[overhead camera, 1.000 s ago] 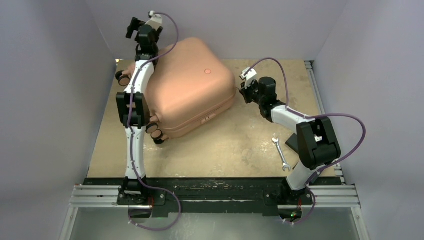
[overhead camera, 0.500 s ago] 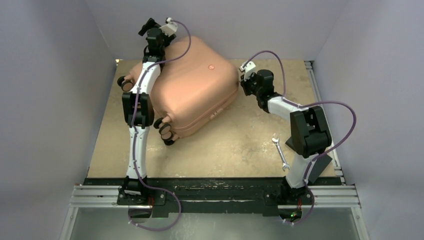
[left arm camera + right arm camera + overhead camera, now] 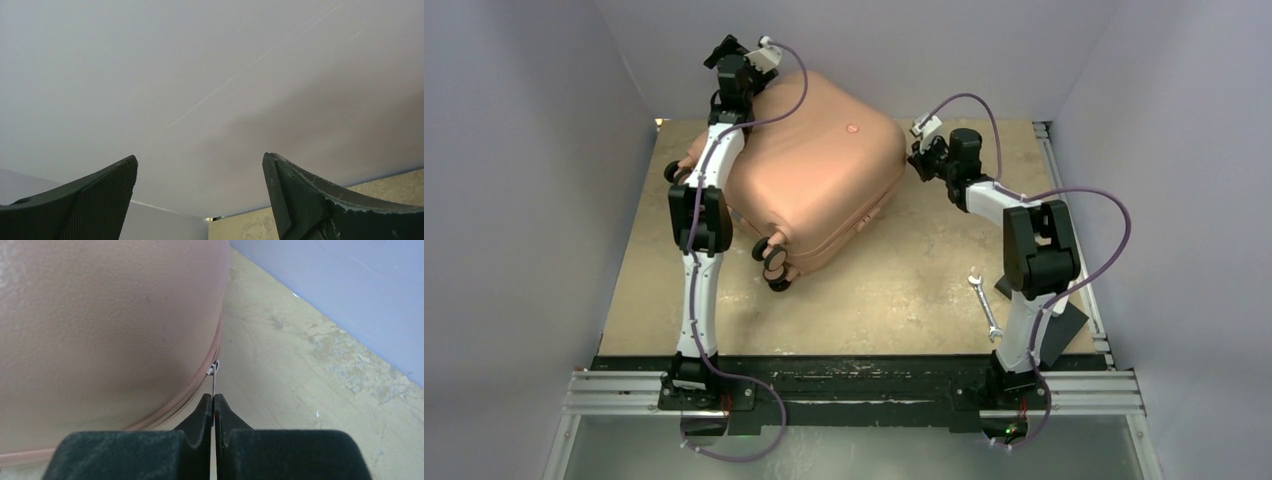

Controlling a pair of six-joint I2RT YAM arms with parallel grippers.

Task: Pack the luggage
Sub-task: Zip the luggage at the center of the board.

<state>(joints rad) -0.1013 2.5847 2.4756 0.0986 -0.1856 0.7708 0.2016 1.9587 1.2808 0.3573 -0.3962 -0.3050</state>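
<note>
On the far left, our left gripper (image 3: 199, 162) is raised above the far-left corner of the luggage (image 3: 809, 165). Its fingers (image 3: 100, 195) are spread wide with nothing between them. The left wrist view shows only the walls and a corner of the table past them, but this arm's wrist leans against the luggage's shell.

The luggage lies flat with its lid down on the far left-centre of the table (image 3: 894, 290). It is turned at an angle, with its wheels (image 3: 774, 262) at the near and far-left corners.

At the luggage's right-hand side, our right gripper (image 3: 213, 402) has its fingertips pressed together on the thin metal zip pull (image 3: 214, 382). The pull hangs from the slider on the seam (image 3: 200, 385), low on the shell. We cannot tell from these views how much of the zip is closed on either side of the slider.

To the right of all this, a wrench (image 3: 985, 305) lies on the table near the right arm, well apart from the luggage.

We judge that the step in hand is running the zip with the lid shut, so the packing looks near its end. For the next move we need to drag the pull along the seam without letting the thin tab slip from the pinch. We also need to follow the curve of the rounded corner, not tug straight out.

The luggage sits loose on the table and is likely to slide or turn under the pull. We would probably keep the left arm against the shell to steady it.
</note>
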